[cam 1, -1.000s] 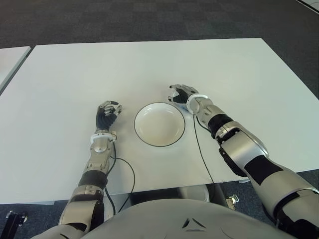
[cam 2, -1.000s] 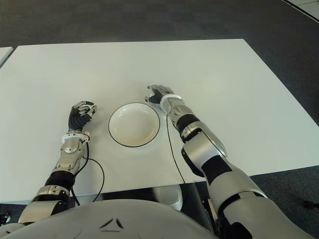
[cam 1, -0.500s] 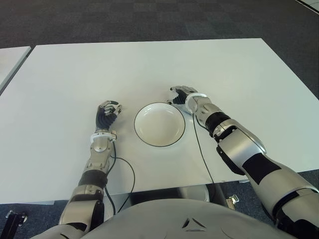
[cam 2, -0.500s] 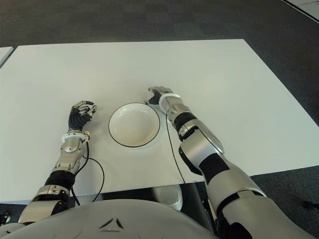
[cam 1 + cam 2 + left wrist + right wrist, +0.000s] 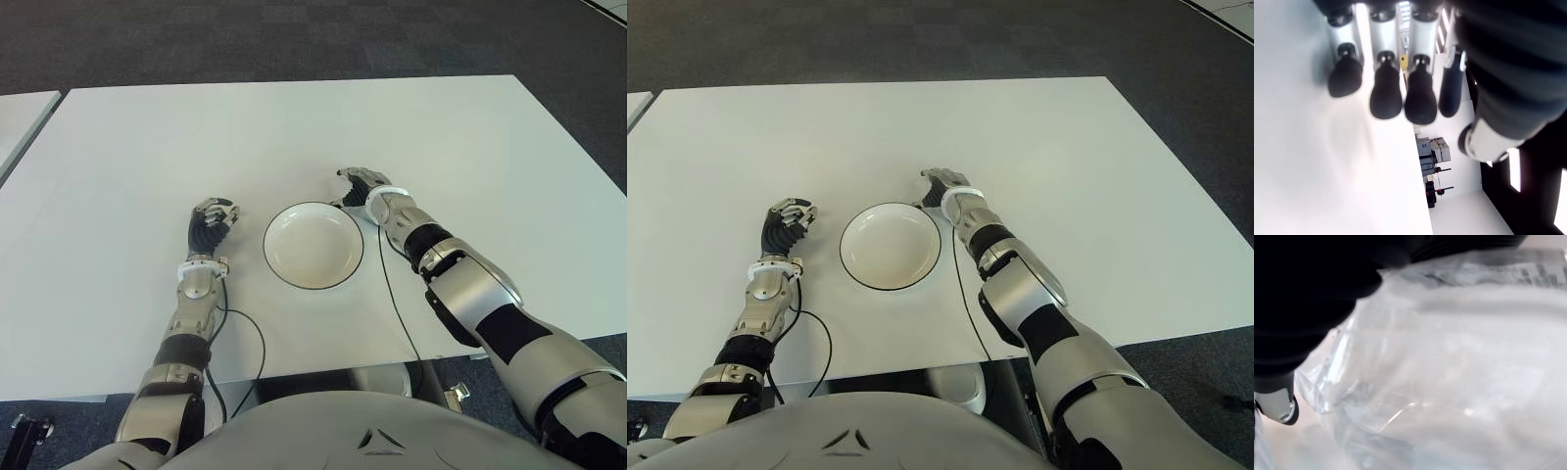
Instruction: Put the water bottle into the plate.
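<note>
Bottle (image 5: pixel 1449 372) right up against the right hand (image 5: pixel 362 186), clear and crinkly, filling the whole right wrist view. Looks not yet held, with dark fingers spread open beside it, though hard to see from the eye views, where the hand hides it. Hand and bottle just past the far right edge of the plate (image 5: pixel 313 276), not over it yet. Plate white with a dark rim, nothing inside, sitting on the white table (image 5: pixel 147 147). Left hand (image 5: pixel 211 223) on the other side of the plate, near it, fingers (image 5: pixel 1386 93) curled together with nothing in them.

Picking up not done yet. Still to do: grip and lift the bottle, move it over the plate, lower it in, then let go. Still early on, as a guess. Bottle likely to roll once down, being round and light.
</note>
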### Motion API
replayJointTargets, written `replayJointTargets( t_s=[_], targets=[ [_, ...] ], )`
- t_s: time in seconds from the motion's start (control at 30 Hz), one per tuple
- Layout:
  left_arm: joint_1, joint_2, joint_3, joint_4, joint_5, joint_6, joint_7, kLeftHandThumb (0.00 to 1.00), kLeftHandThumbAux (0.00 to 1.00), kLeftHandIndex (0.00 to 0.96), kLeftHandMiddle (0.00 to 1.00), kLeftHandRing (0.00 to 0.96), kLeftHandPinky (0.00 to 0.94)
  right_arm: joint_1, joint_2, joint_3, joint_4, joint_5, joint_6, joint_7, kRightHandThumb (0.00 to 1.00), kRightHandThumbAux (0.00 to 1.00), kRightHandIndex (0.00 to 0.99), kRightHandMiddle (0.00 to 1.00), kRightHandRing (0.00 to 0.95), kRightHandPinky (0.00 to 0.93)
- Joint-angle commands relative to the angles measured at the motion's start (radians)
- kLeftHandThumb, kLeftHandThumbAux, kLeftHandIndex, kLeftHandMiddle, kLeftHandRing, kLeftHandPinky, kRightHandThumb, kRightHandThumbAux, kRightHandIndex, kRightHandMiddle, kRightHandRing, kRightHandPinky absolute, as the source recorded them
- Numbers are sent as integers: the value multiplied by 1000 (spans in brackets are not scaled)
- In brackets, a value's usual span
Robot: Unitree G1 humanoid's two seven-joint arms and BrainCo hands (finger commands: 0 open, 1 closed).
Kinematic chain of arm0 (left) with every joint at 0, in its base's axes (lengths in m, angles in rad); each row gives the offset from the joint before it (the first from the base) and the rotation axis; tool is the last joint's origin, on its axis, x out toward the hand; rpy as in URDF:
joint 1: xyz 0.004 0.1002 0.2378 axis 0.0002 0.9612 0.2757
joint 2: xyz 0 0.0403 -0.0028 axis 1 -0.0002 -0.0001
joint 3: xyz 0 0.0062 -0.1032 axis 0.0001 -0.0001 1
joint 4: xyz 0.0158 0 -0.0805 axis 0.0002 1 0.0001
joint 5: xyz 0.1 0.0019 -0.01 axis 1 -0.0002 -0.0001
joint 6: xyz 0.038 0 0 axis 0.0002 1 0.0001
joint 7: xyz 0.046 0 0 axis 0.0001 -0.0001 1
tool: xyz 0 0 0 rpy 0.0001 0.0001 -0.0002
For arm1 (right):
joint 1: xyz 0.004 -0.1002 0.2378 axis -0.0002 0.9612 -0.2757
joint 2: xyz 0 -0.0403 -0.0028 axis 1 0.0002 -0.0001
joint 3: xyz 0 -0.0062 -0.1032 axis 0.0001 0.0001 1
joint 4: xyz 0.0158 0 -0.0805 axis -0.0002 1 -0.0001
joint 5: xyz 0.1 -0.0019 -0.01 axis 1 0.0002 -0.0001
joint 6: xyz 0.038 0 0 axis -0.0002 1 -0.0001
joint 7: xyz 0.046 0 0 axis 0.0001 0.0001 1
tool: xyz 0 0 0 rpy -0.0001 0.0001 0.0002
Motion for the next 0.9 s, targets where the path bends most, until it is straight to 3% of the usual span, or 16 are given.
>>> replayJointTargets(
  t_s=[0.03, 0.6, 0.9],
  targets=[
    [28, -6, 6, 12, -4, 31, -5, 705, 719, 439, 756, 747, 755, 27, 2, -8, 11, 8, 11, -16, 523, 517, 0, 0, 0, 2],
    [37, -2, 10, -2, -8, 34, -10, 706, 719, 439, 763, 755, 760, 50, -32, -47, -26, 12, 110, -170, 586, 499, 0, 0, 0, 0],
    [42, -2, 7, -19, -2, 48, -9, 707, 719, 438, 760, 752, 759, 145, -110, -64, -268, -19, 217, -190, 604, 453, 0, 0, 0, 0]
  ],
)
